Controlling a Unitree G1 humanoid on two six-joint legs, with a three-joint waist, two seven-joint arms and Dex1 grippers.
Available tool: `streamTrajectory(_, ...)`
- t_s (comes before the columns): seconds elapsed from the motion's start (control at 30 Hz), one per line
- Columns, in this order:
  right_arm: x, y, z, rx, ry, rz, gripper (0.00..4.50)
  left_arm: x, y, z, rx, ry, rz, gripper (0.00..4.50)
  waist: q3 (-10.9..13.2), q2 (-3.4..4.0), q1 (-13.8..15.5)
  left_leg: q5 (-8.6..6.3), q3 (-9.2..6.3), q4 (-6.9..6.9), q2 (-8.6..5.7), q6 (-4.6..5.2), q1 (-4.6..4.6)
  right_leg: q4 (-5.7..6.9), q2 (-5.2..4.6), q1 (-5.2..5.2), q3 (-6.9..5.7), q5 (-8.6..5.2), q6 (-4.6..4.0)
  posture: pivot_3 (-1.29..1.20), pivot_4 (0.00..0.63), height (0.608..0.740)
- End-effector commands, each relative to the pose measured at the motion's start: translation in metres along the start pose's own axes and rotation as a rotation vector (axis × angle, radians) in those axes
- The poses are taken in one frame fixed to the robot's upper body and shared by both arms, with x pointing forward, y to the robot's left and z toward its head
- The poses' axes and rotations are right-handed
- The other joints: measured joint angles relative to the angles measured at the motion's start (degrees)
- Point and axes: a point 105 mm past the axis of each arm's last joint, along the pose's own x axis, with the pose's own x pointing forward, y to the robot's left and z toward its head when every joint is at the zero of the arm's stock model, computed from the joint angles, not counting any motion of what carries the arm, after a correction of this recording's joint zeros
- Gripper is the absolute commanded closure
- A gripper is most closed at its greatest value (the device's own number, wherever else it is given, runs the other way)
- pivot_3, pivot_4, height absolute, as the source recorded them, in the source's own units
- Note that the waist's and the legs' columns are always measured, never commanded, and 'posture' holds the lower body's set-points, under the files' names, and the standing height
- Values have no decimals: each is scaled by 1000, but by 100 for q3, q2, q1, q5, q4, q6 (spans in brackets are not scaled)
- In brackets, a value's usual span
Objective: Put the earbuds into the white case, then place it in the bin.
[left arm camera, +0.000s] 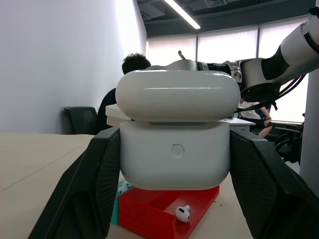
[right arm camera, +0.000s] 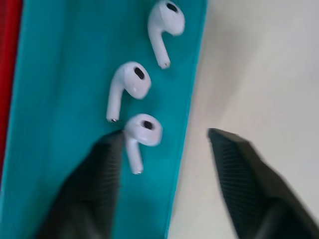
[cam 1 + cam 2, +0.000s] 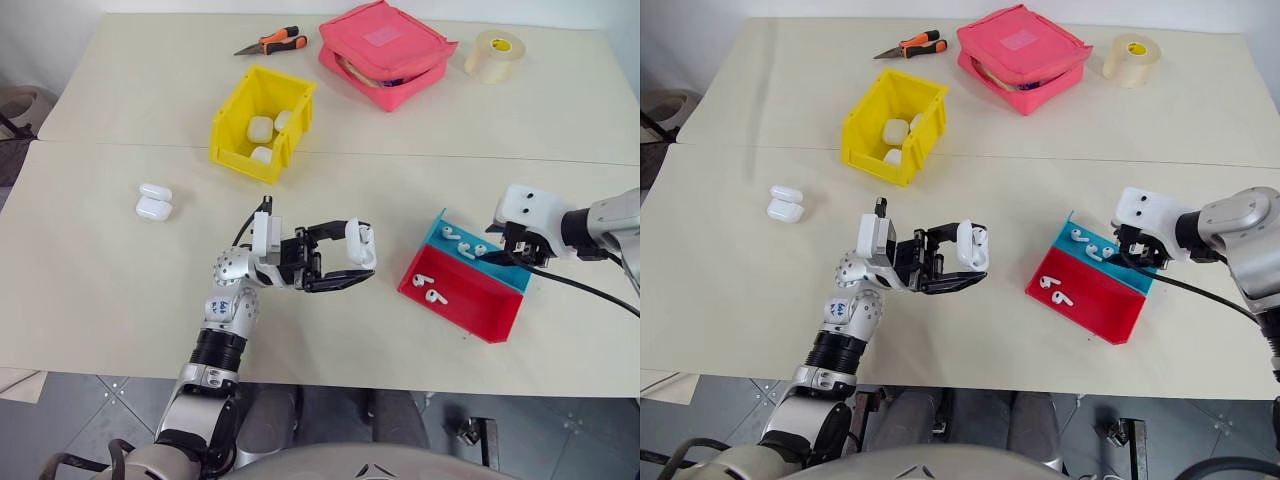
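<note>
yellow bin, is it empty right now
No, the yellow bin already holds several white cases lying inside it.

White case (image 3: 361,245), white earbuds (image 2: 137,84), a yellow bin (image 3: 238,125), a red-and-teal tray (image 3: 470,300), a pink pouch (image 3: 385,50), all on a cream bench (image 3: 100,280).

bare table (image 3: 120,290) around the tray (image 3: 470,300), bin (image 3: 262,122) open-topped, pouch (image 3: 385,52) just beside it
</note>
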Motion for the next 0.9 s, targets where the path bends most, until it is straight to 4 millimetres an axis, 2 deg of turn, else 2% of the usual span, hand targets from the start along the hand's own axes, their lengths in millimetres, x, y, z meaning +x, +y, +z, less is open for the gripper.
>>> streamTrajectory(0.03, 6, 3, -5, 11, 16, 20, 1965, 2, -2, 6, 30, -14, -12, 1691, 0, 0, 0, 0, -1, 0, 0, 0, 0, 0, 0, 0, 0, 0, 0, 0, 150, 740)
streamTrajectory(0.23, 10, 7, -2, 6, 8, 46, 1965, 1, -1, 7, 37, -9, -12, 1691, 0, -1, -1, 0, -1, 1, 0, 0, 0, 1, 0, 0, 0, 0, 0, 0, 150, 740)
streamTrajectory(0.33, 11, 9, -1, 3, 6, 60, 2566, 0, -1, 7, 37, -8, -12, 1691, -1, -1, -1, 0, -1, 1, 1, 0, 1, 2, 0, 0, 0, 0, 0, 0, 150, 740)
streamTrajectory(0.47, 12, 10, -1, 7, 6, 64, 3870, 0, -2, 7, 37, -7, -13, 1691, -1, -2, -1, 0, -1, 4, 1, 0, 1, 4, 0, 1, 0, 0, 0, 0, 150, 740)
streamTrajectory(0.73, 10, 10, -1, 16, -1, 43, 3870, 2, 0, 7, 38, -5, -22, 1691, -1, -2, -1, 1, -3, 7, 1, -1, 1, 7, 0, 1, 0, 0, 0, 0, 150, 740)
streamTrajectory(0.9, -12, -1, 9, 24, -69, -54, 3870, 5, 2, 8, 35, -7, -42, 1691, -1, -2, 8, 1, -3, 8, 0, -1, 0, 8, 0, 1, 1, 0, 0, 0, 150, 740)
